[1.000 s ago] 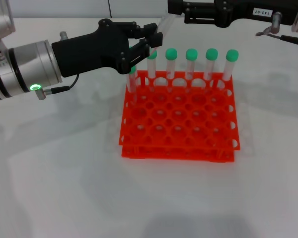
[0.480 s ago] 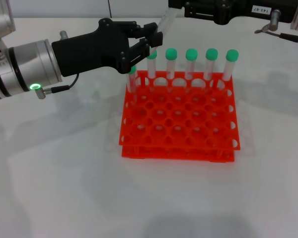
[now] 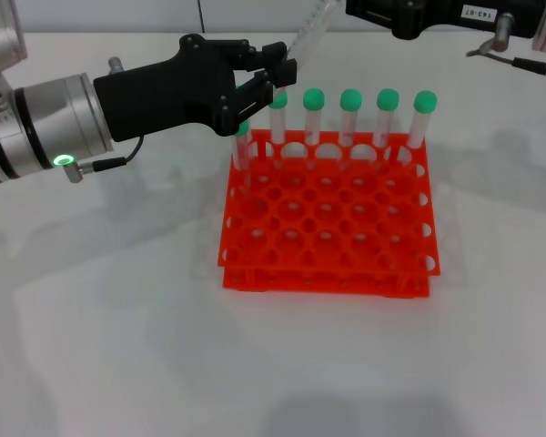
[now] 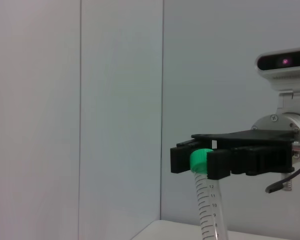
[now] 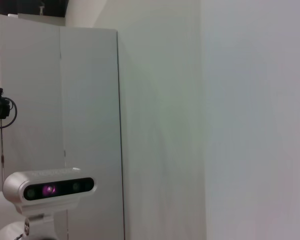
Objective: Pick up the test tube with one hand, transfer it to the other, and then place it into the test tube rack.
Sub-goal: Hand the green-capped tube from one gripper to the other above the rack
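Note:
The test tube [image 3: 310,34] hangs tilted above the back left corner of the orange-red test tube rack [image 3: 328,238]. My right gripper [image 3: 353,9], black with a white label, is closing around the tube's upper end at the top edge of the head view. In the left wrist view that right gripper [image 4: 200,161] is closing around the green cap, and the clear test tube [image 4: 208,207] hangs below it. My left gripper [image 3: 278,84] is at the rack's back left corner. The tube's lower end is close beside its upper finger, and whether they touch is unclear.
Several green-capped tubes [image 3: 350,116] stand in the rack's back row, and one more [image 3: 243,146] stands just in front at the left. The rack's other holes are free. A metal fitting and cable [image 3: 514,62] hang below the right arm. The white table [image 3: 118,319] lies all around.
My right gripper has begun to close around the tube, so more of the tube shows below it. The left arm has stayed where it was.

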Robot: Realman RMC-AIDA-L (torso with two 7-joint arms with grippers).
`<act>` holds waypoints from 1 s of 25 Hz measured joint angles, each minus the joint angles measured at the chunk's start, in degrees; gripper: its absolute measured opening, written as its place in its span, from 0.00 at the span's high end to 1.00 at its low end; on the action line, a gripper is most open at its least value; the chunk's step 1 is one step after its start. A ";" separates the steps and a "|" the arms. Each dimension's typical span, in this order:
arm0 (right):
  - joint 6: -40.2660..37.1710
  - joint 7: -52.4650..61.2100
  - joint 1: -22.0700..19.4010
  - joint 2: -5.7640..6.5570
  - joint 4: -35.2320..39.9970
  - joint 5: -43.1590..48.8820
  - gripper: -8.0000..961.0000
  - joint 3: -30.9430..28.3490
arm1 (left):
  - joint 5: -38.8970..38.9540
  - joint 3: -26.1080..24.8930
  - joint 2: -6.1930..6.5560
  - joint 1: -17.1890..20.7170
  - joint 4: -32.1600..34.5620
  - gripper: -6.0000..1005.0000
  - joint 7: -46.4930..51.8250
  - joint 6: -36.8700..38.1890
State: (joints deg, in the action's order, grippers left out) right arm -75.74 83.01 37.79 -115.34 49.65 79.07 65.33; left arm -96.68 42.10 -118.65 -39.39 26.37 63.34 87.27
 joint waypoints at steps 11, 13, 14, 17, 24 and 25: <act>0.67 0.05 -0.01 0.05 -0.08 -0.45 0.70 -0.04 | 0.04 -0.02 0.17 -0.39 0.00 0.82 -0.06 -0.05; 0.71 0.04 -0.11 0.01 -0.09 -0.52 0.70 -0.05 | 0.03 -0.10 0.17 -0.40 0.00 0.82 -0.06 -0.05; 0.72 0.04 -0.16 0.00 -0.08 -0.55 0.70 -0.05 | 0.03 -0.13 0.17 -0.40 0.00 0.82 -0.06 -0.05; 0.51 0.04 -0.37 -0.05 -0.09 -0.62 0.70 -0.02 | 0.10 -0.28 0.18 -0.42 0.04 0.82 -0.24 -0.03; 0.06 0.01 -0.49 -0.06 -0.10 -0.60 0.70 0.04 | 0.21 -0.37 0.20 -0.40 0.09 0.82 -0.82 0.01; -0.03 -0.01 -0.52 -0.06 -0.09 -0.60 0.70 0.07 | 0.21 -0.36 0.22 -0.39 0.09 0.82 -0.84 0.01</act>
State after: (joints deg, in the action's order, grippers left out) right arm -75.77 83.00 37.27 -115.40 49.56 78.47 65.40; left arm -96.47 41.73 -118.42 -39.78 26.46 62.49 87.28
